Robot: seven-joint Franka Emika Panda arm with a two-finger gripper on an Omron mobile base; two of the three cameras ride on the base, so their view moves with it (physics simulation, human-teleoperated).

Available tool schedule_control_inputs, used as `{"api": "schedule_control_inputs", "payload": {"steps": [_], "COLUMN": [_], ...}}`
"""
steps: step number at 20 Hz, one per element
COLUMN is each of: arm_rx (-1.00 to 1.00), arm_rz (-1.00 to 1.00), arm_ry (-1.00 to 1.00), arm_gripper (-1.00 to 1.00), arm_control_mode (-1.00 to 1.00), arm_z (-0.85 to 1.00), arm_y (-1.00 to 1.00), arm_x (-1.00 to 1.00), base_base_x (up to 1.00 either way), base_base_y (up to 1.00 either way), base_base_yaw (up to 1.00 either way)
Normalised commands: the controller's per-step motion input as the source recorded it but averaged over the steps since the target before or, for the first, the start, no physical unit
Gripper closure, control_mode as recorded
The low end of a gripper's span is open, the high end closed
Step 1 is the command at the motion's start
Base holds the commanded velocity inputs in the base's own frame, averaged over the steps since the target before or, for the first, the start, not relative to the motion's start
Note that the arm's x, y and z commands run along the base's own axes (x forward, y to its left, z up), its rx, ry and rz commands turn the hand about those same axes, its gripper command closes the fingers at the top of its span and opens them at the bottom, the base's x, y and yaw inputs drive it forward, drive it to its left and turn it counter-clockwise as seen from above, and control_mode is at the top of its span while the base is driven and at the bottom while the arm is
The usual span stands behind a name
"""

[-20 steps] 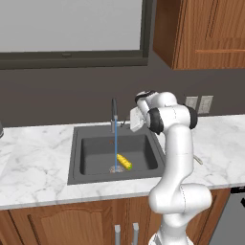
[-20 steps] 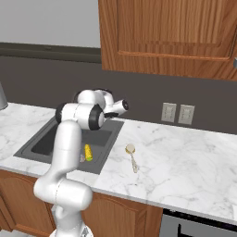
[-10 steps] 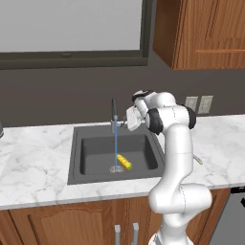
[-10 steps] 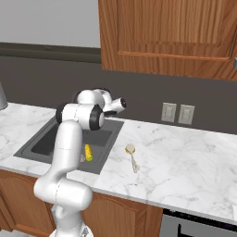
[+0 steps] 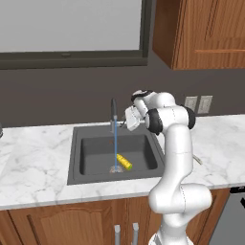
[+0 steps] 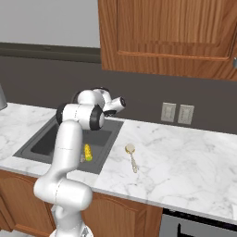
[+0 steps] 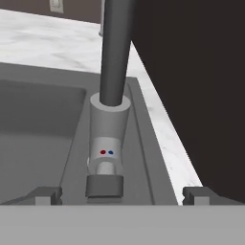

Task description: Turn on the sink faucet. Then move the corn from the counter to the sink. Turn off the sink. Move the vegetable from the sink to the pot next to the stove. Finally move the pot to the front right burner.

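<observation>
The sink faucet (image 5: 114,112) stands behind the sink (image 5: 76,158) with a thin blue stream of water running from its spout into the basin. The corn (image 5: 124,161) lies on the sink floor beside the stream, and it is the small yellow cob (image 6: 87,152) in the right base view. My gripper (image 5: 126,122) is just right of the faucet base. In the hand view my gripper (image 7: 123,194) is open, and the faucet's side lever (image 7: 104,184) lies between its fingertips (image 7: 48,194) without touching them. The pot is out of view.
The white marble counter (image 5: 33,158) runs both sides of the sink. A wooden spoon (image 6: 132,155) lies on the counter right of the basin. Wall sockets (image 6: 177,113) sit behind it, cabinets hang above, and a dark appliance front (image 6: 199,227) sits at lower right.
</observation>
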Motion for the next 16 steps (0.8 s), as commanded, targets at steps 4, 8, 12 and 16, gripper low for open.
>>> {"api": "schedule_control_inputs", "payload": {"steps": [4, 8, 12, 16], "arm_rx": [0.00, 0.00, 0.00, 0.00], "arm_rz": [0.03, 0.01, 0.00, 0.00], "arm_ry": [0.00, 0.02, 0.06, 0.07], "arm_gripper": [-1.00, -1.00, -1.00, -1.00], "arm_control_mode": [-1.00, -1.00, -1.00, -1.00], "arm_z": [0.04, 0.13, 0.22, 0.24], "arm_y": [0.26, 0.29, 0.35, 0.39], "arm_x": [0.03, 0.00, 0.00, 0.00], "base_base_x": [0.00, 0.00, 0.00, 0.00], "base_base_y": [0.00, 0.00, 0.00, 0.00], "base_base_yaw": [0.00, 0.00, 0.00, 0.00]}}
